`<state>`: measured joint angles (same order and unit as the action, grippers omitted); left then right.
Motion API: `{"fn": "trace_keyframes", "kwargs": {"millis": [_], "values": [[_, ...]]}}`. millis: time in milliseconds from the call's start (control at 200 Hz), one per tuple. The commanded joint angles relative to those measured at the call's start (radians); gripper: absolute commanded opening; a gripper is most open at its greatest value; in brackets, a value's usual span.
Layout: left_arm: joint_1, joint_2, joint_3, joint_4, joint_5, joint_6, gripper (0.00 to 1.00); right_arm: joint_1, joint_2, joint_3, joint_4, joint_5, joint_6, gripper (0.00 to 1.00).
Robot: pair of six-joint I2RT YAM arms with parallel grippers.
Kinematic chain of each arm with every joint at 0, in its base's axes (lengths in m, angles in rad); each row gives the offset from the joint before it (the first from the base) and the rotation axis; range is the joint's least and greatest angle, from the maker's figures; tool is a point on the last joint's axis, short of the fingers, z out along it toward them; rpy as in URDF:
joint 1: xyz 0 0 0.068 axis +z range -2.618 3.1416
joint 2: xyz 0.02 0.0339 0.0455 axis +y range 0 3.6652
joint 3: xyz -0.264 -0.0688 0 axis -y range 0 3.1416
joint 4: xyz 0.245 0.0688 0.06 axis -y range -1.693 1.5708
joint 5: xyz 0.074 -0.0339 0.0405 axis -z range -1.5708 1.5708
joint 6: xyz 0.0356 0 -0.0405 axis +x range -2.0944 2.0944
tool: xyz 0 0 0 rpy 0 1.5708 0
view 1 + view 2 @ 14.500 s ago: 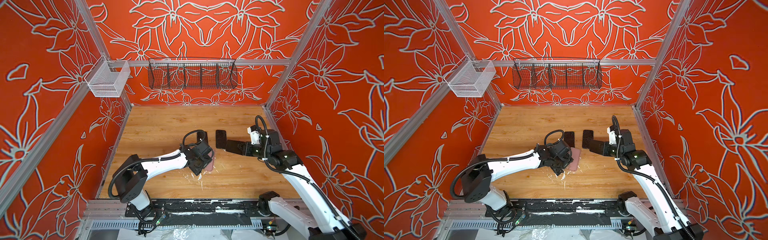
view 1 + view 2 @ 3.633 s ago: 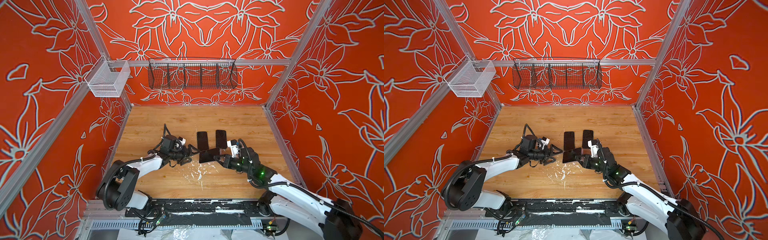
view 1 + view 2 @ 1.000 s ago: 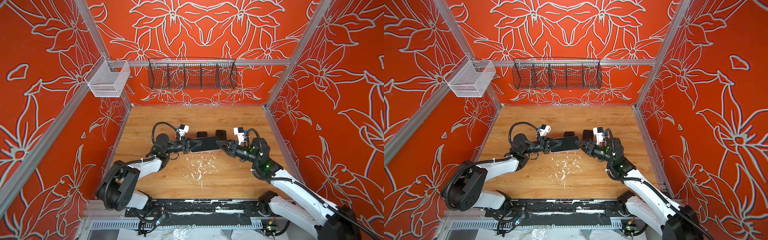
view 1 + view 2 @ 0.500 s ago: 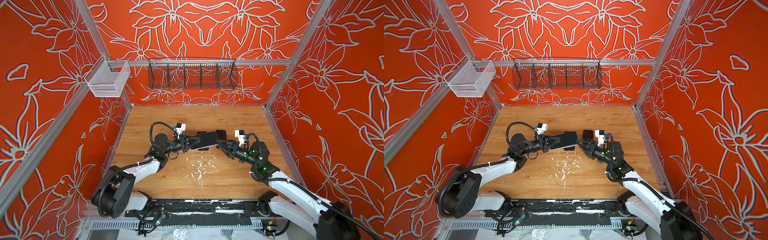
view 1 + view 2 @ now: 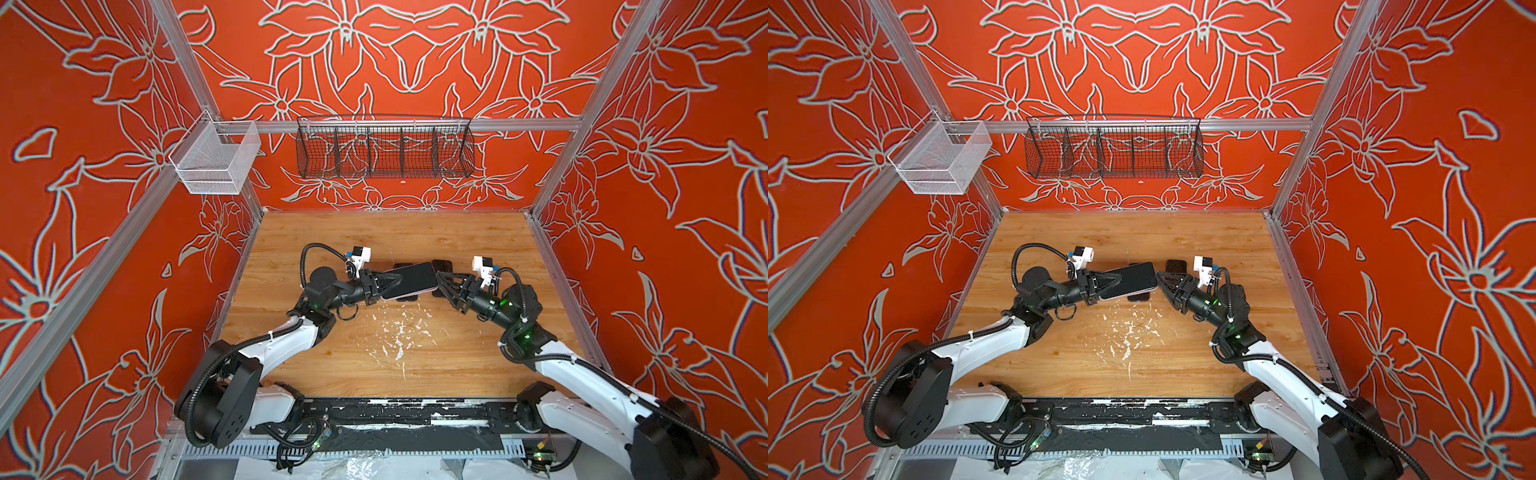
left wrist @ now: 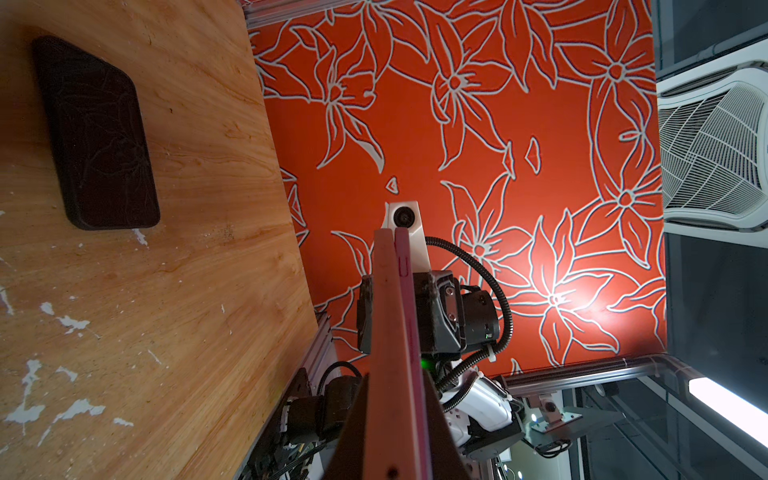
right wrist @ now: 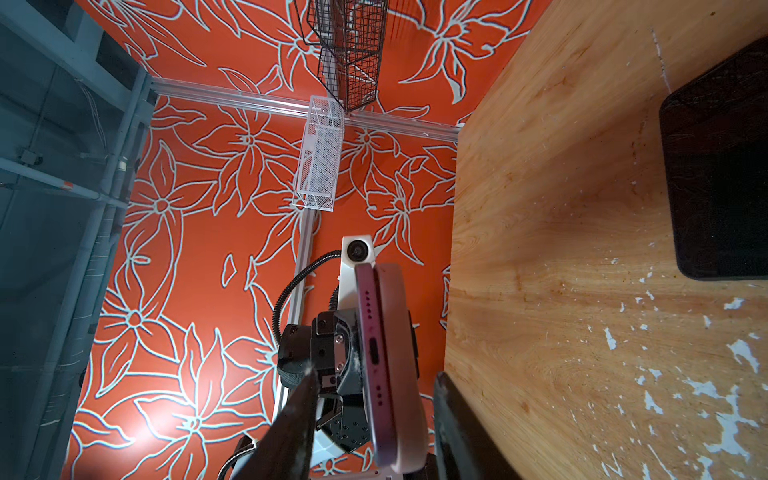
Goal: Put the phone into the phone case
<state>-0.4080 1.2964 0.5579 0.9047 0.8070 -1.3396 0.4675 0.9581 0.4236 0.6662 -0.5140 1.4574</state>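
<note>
Where two pads (image 5: 1176, 266) (image 5: 1139, 296) lie, one phone (image 5: 1133, 279) hovers.

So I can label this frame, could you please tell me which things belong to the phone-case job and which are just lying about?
In the job: phone, phone case, left gripper clamping both, open right gripper at their free end.
Just about: two dark slabs, black wire basket, white mesh basket.

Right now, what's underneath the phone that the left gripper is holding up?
A black phone-sized slab lies on the wooden table below the raised phone. Only its two ends show; the middle is covered.
</note>
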Motion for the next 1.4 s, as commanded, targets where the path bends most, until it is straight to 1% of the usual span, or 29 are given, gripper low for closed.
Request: {"fn": "trace_keyframes", "kwargs": {"millis": [0,80,195,400,530,600,661,786,941,1056,1106,1176,1281,1391], "values": [[-0.008,-0.008,0.042,0.078,-0.001,-0.003,0.0,0.01,0.006,-0.023,0.046,0.018,0.034,0.46],[-0.009,-0.007,0.046,0.076,-0.001,-0.004,0.0,0.011,0.007,-0.036,0.039,0.029,0.031,0.48],[-0.013,-0.004,0.048,0.073,-0.002,-0.001,0.0,0.012,0.011,-0.046,0.057,0.032,0.039,0.47],[-0.02,0.013,0.052,0.082,-0.005,-0.001,0.0,0.028,0.042,-0.03,0.089,0.032,0.046,0.38],[-0.026,0.026,0.053,0.089,-0.007,-0.003,0.0,0.037,0.071,-0.03,0.13,0.033,0.058,0.29],[-0.028,0.03,0.053,0.09,-0.008,-0.001,0.0,0.041,0.084,-0.028,0.148,0.035,0.065,0.27],[-0.028,0.032,0.053,0.091,-0.009,-0.001,0.0,0.045,0.089,-0.028,0.152,0.037,0.065,0.22],[-0.028,0.032,0.05,0.092,-0.009,0.001,0.0,0.046,0.079,-0.036,0.148,0.049,0.066,0.2],[-0.028,0.028,0.047,0.091,-0.008,0.002,0.0,0.046,0.05,-0.042,0.101,0.067,0.05,0.16],[-0.028,0.025,0.051,0.091,-0.006,0.002,0.0,0.045,0.037,-0.031,0.036,0.066,0.012,0.12],[-0.028,0.022,0.051,0.088,-0.004,0.002,0.0,0.046,0.027,-0.02,-0.026,0.062,-0.024,0.08],[-0.028,0.014,0.058,0.077,0.002,0.006,0.0,0.045,0.004,-0.013,-0.105,0.071,-0.072,0.0],[-0.028,-0.001,0.065,0.04,0.011,0.032,0.0,0.039,-0.026,-0.031,-0.12,0.083,-0.09,0.0],[-0.028,-0.014,0.064,-0.004,0.022,0.064,0.0,0.019,-0.046,-0.036,-0.1,0.059,-0.092,0.0]]}}
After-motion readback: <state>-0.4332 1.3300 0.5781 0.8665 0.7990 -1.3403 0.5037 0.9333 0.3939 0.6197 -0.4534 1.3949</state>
